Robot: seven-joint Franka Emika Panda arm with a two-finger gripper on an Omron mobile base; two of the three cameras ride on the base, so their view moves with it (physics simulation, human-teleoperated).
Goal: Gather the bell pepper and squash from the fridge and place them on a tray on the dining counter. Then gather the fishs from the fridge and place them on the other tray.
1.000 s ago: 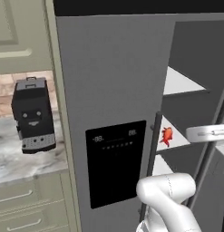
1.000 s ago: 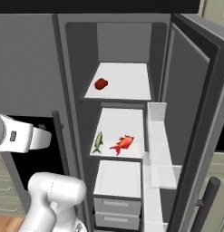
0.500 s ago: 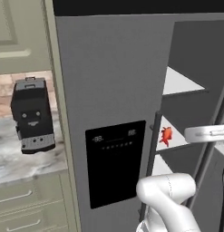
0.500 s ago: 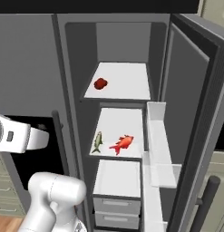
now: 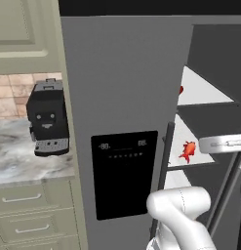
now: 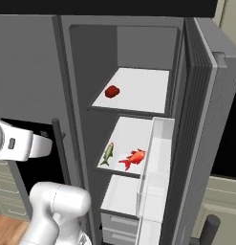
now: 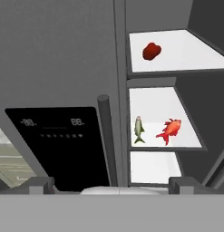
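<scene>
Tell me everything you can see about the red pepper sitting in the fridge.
The bell pepper is a small, roundish, dark red lump with a matte, slightly lumpy surface; no stem can be made out. It rests on the upper white shelf of the open fridge compartment, toward the shelf's left front part, with nothing else beside it. It sits alone, one shelf above the two fish. In the hand view it shows at, and nothing touches it but the shelf.
</scene>
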